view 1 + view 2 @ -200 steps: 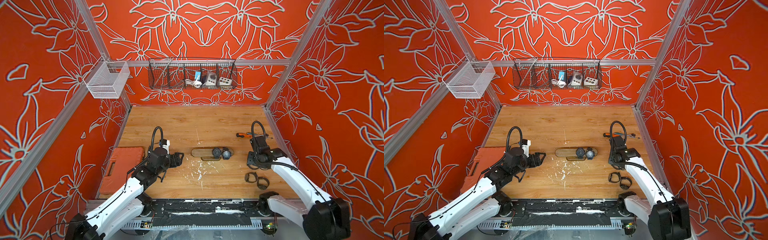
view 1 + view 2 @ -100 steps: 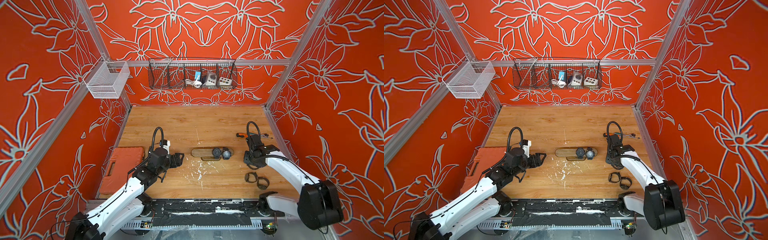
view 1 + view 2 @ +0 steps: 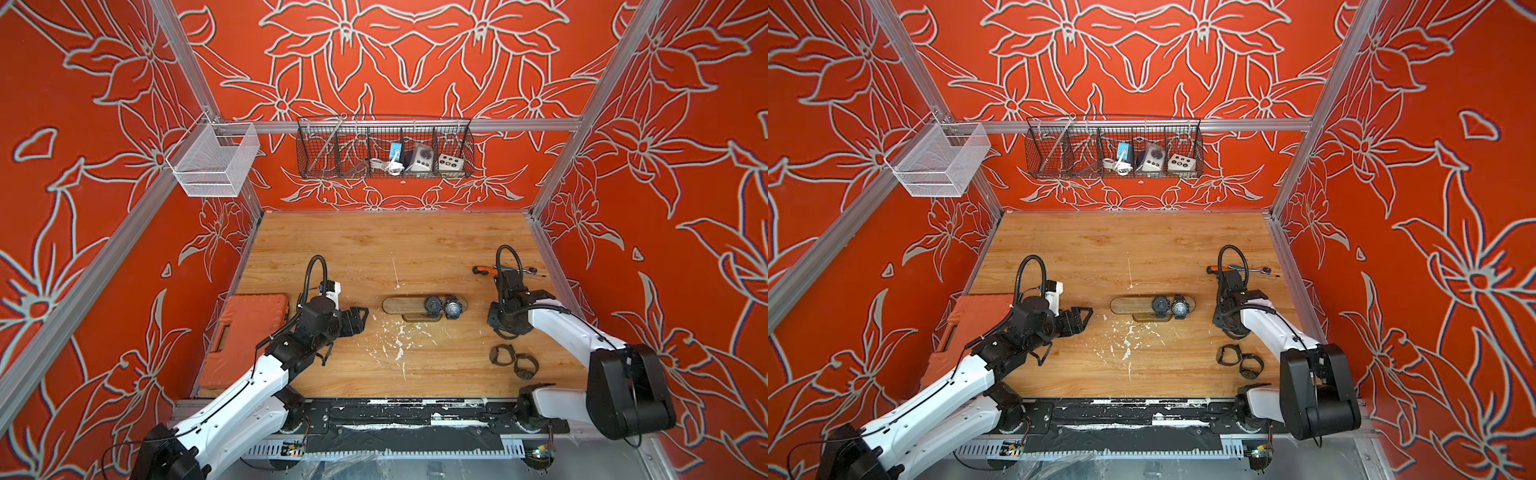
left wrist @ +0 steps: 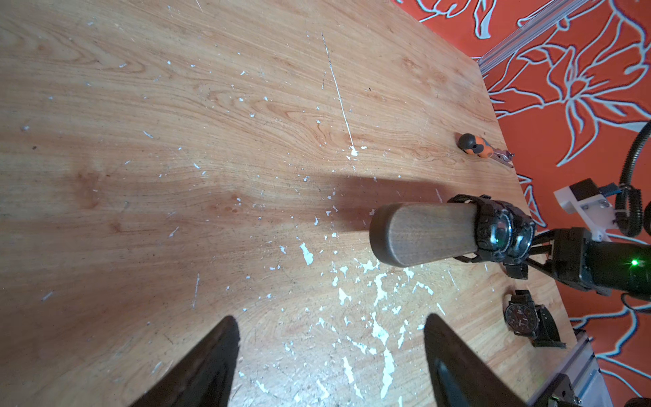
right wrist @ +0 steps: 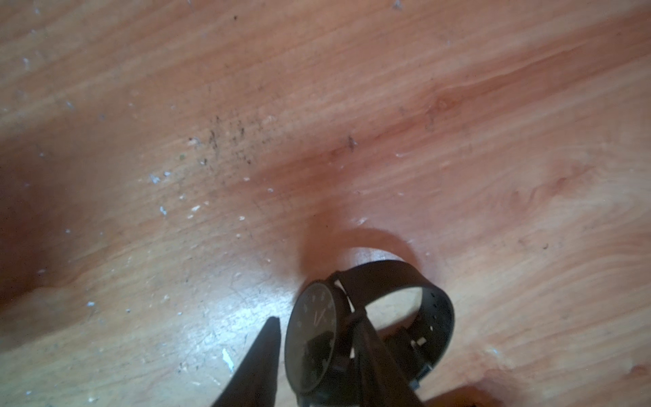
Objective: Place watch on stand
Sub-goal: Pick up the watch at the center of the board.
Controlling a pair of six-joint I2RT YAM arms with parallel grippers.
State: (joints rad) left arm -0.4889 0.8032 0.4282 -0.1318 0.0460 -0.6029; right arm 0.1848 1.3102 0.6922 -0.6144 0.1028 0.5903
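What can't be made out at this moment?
Whether the right fingers pinch the black wristwatch: right wrist view, contact blurred and cut by the edge.
Wooden stand base: left wrist view, behind its bar.
Dials of the two watches on it: both top views, too small.

In both top views I have open board across the upper half of the table (image 3: 374, 245); only a screwdriver (image 3: 484, 271) lies at its right edge. The stand (image 3: 405, 304) blocks mid-frame, with mounted watches (image 3: 433, 304) crowding its right end and its left end bare. Board between the left gripper (image 3: 362, 319) and the stand is free. Loose watches (image 3: 503, 355) clutter the lower right, and the case (image 3: 245, 328) lines the left edge.
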